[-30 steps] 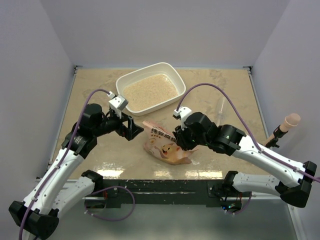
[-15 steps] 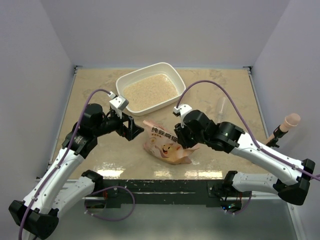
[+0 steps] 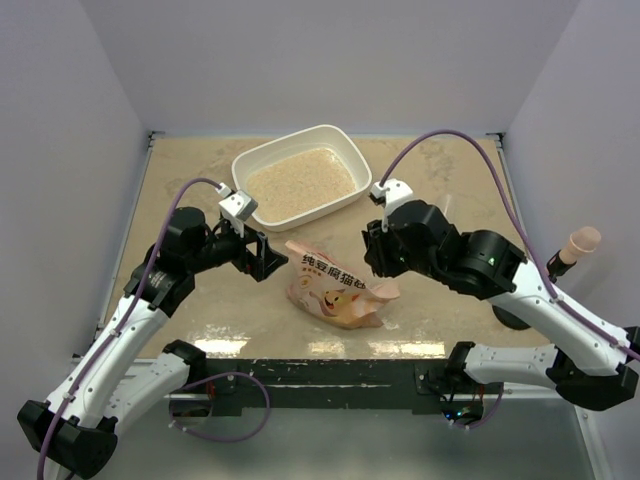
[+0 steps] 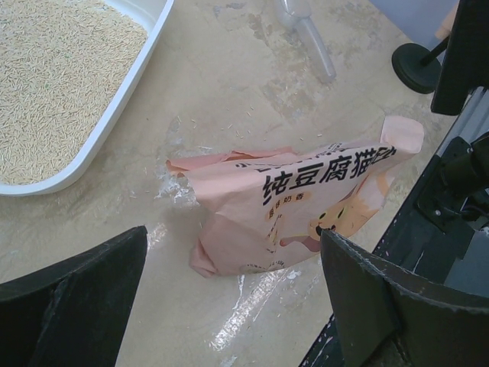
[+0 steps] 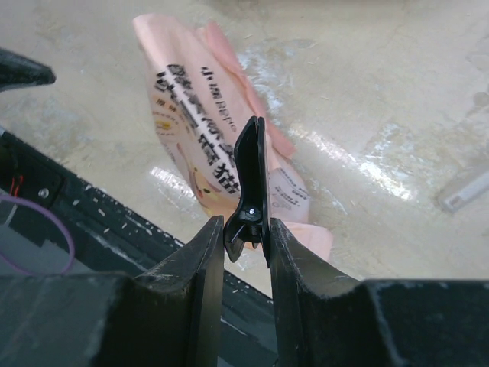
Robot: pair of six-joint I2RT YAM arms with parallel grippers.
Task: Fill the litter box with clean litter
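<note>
Right wrist view: my right pincer (image 5: 246, 235) pinches a thin black plastic clip (image 5: 250, 168) over the orange-pink printed bag (image 5: 191, 99); my left pincer (image 4: 229, 306) gapes wide. The white rectangular plastic tray (image 4: 128, 82) beyond holds fine beige litter (image 4: 61, 76).

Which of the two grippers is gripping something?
The right gripper: it is closed on a thin black clip. The left gripper stands wide open, holding nothing.

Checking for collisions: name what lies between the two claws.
The orange-pink printed soft bag lies between the left claw and right claw, shown in the top view.
</note>
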